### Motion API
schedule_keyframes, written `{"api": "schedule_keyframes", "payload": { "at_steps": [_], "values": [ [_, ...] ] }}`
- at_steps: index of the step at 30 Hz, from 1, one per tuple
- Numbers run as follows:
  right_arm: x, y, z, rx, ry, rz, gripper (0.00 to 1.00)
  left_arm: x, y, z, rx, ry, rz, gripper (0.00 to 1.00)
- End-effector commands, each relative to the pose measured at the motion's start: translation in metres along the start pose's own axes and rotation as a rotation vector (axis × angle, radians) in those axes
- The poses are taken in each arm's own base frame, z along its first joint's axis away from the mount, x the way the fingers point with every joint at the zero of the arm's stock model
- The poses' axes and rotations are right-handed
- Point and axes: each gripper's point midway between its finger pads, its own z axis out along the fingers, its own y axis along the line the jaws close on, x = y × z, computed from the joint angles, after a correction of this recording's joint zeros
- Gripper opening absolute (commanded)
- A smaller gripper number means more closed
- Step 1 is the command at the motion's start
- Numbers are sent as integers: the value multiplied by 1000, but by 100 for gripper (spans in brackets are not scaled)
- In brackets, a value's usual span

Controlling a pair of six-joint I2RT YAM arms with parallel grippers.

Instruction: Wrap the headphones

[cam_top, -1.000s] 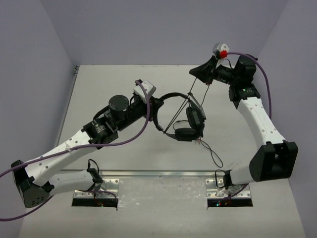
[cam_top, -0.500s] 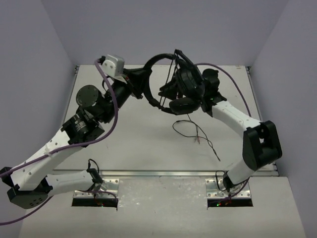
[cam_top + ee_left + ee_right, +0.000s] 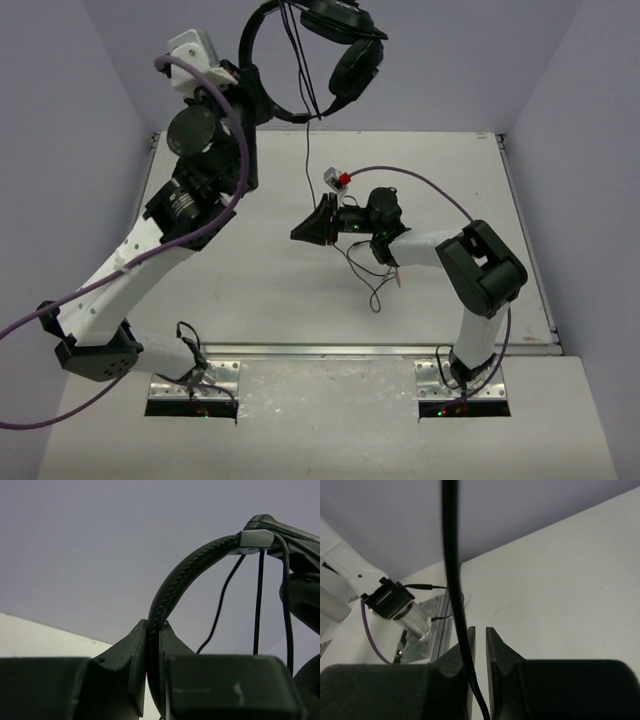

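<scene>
The black headphones [image 3: 300, 50] hang high above the table's far side. My left gripper [image 3: 262, 100] is shut on their thin headband [image 3: 190, 572], which is clamped between its jaws [image 3: 154, 630]. Both earcups [image 3: 355, 65] dangle to the right of the band. The thin black cable [image 3: 307, 160] drops straight down to my right gripper [image 3: 297, 232], which sits low over the middle of the table. In the right wrist view the cable [image 3: 451, 555] crosses the left finger and runs down between the nearly closed jaws [image 3: 480, 632]. The rest of the cable [image 3: 375, 275] lies looped on the table.
The white table [image 3: 200, 290] is walled in by lilac panels on three sides. A metal rail [image 3: 330, 350] with the arm bases runs along the near edge. The left arm's base and its purple cable show in the right wrist view [image 3: 395, 605].
My left arm has lifted the headphones from mid-air over the table to high at the back left. My right gripper came down and left to mid-table, and the cable now hangs stretched between them.
</scene>
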Motion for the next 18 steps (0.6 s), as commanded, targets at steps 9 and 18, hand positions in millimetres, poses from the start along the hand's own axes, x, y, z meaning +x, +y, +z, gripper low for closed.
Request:
{"api": "schedule_keyframes", "payload": {
  "at_steps": [9,18],
  "values": [
    [38,55,-26,103,32,-142,1,26,57,100,-311,36,143,0],
    [-19,89,-39,265,89,-410,1,90,135,120,-533,42,362,0]
  ]
}}
